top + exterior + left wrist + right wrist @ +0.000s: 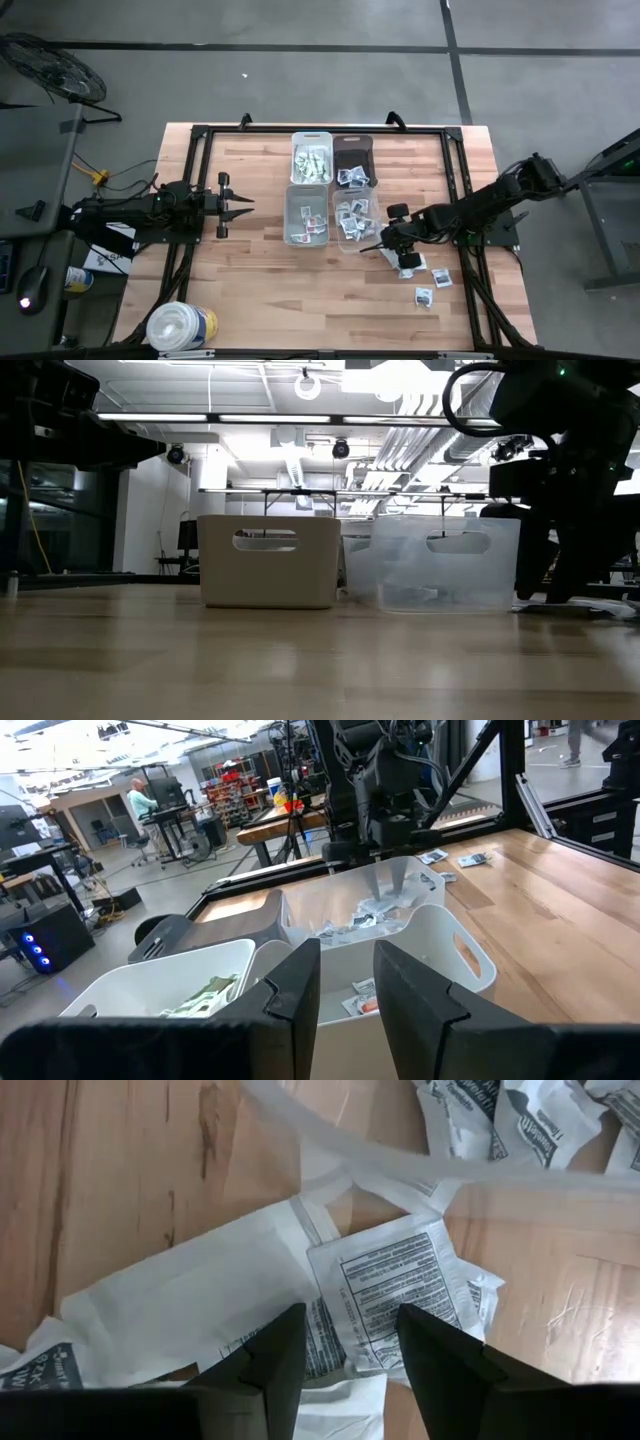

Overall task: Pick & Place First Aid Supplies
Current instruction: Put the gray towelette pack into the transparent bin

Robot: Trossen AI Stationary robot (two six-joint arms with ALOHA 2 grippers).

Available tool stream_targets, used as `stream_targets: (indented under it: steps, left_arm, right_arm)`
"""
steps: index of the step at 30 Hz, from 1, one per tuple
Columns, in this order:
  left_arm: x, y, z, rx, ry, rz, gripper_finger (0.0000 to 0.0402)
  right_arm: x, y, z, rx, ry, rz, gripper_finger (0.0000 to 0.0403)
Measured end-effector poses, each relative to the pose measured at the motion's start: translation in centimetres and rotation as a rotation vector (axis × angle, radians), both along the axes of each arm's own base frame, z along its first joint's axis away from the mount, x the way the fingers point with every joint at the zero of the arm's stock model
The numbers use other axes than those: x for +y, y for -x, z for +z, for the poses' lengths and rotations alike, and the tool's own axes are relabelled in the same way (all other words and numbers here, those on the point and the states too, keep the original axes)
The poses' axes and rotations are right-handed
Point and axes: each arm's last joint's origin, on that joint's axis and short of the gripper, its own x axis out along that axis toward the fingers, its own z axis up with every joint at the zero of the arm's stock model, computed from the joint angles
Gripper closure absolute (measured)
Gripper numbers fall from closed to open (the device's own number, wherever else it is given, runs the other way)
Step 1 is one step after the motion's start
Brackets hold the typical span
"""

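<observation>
Several packets (385, 1295) on table just ahead of right fingers (285, 1355), parted, holding nothing.

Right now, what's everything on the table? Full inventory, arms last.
Bins: four, two by two at table centre; white far left, dark far right, grey near left, clear near right.
Packets in bins: many, white or greenish with dark or red print.
Loose packets: a few, white, on the wood near the right arm.
Tub: one, white with yellow-blue label, near-left corner.
Left gripper: fingers apart, empty, left of the bins.
Right gripper: fingers open over a printed packet beside the clear bin.
</observation>
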Motion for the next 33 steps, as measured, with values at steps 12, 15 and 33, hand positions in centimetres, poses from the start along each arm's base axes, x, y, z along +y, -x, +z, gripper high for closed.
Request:
stream_targets:
  steps: [12,15,33]
  left_arm:
    - [0.0,0.0,0.0,0.0,0.0,0.0,0.0305]
    - [0.0,0.0,0.0,0.0,0.0,0.0,0.0305]
    - [0.0,0.0,0.0,0.0,0.0,0.0,0.0305]
  right_arm:
    - [-0.52,-0.09,-0.07,0.005,-0.045,-0.095,0.0319]
    - [-0.47,-0.08,-0.09,0.01,-0.063,-0.093,0.0344]
    - [-0.12,-0.53,0.33,-0.009,-0.213,-0.273,0.0402]
